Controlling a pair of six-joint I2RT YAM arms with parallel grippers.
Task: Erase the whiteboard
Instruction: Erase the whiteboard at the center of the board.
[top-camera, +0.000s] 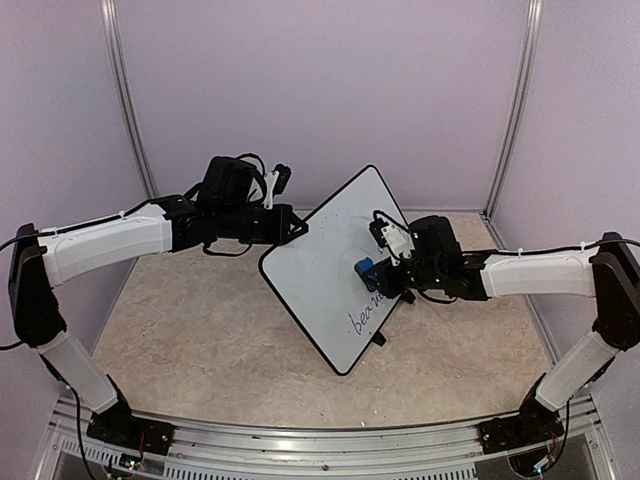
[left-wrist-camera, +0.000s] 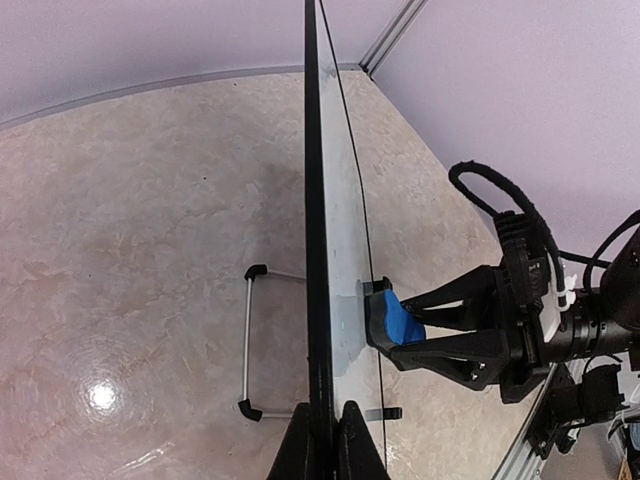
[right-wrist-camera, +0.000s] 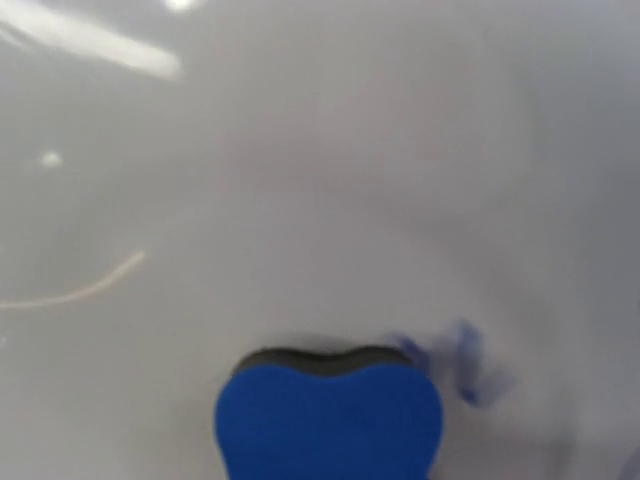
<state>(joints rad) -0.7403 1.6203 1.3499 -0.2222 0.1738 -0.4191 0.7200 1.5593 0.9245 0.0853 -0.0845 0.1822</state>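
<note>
top camera looks down from the near edge; left wrist sights edge-on along the whiteboard (left-wrist-camera: 316, 250); right wrist hugs its face; all share the blue eraser (right-wrist-camera: 330, 420).

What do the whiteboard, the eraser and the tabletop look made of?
Whiteboard: glossy white coated panel with glare streaks and a thin black rim. Eraser: matte blue body, perhaps foam or plastic, dark felt-like pad. Tabletop: beige marbled sheet, semi-gloss, reflecting light.

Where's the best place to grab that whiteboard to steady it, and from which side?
Pinch the whiteboard by its thin rim at the left edge, coming edge-on from the left, one finger on each face. It stands tilted and is far too wide across, and the eraser works the front. The left gripper holds it there.
</note>
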